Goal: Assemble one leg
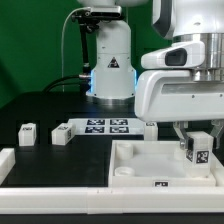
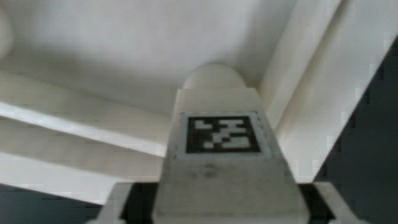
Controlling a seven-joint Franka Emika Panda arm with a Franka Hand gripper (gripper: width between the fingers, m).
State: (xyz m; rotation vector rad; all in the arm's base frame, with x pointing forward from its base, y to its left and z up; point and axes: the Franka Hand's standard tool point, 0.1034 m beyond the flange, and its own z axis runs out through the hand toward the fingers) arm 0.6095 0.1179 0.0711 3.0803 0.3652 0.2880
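My gripper is shut on a leg, a small white block with a black-and-white marker, and holds it upright over the near right corner of the large white tray. In the wrist view the leg fills the middle, clamped between my two fingers, with the tray's raised rim right beyond its tip. I cannot tell whether the leg touches the tray. Two more legs lie on the table at the exterior view's left.
The marker board lies behind the tray, in front of the arm's base. Another white block stands by the tray's far rim. A white rail runs along the front edge of the table.
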